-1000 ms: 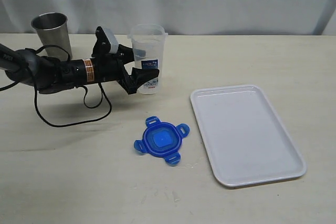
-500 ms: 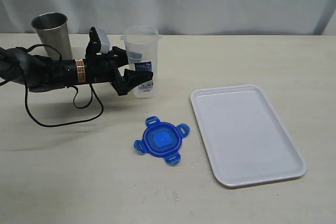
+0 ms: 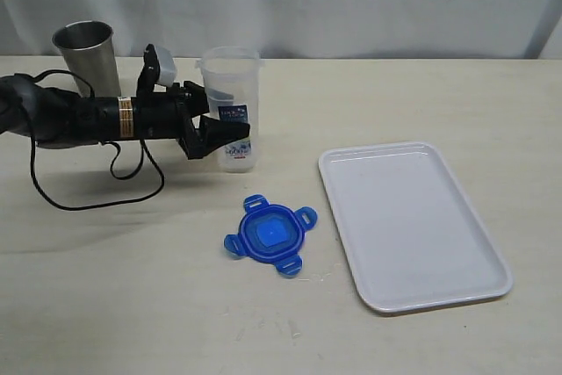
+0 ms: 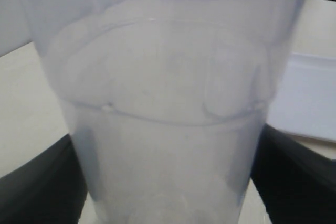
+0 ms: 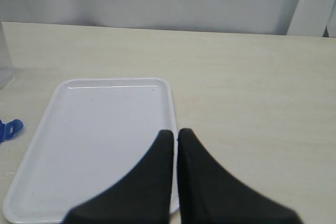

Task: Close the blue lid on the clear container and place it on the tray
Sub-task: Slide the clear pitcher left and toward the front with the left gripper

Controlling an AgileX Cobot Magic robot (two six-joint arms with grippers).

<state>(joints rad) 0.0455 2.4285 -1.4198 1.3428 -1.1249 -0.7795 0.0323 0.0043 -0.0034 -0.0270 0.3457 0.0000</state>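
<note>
I see the left gripper (image 3: 230, 118) grasping the clear container (image 3: 230, 85), upright near the steel cup (image 3: 85, 54) | blue lid (image 3: 270, 234) flat on the counter (image 3: 132, 287), just beside the tray (image 3: 413, 226) | right gripper (image 5: 176, 140) clenched, facing tray

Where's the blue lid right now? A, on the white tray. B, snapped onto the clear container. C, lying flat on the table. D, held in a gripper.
C: in the exterior view the blue lid lies flat on the table, nearer the camera than the clear container and left of the tray, touching neither.
</note>
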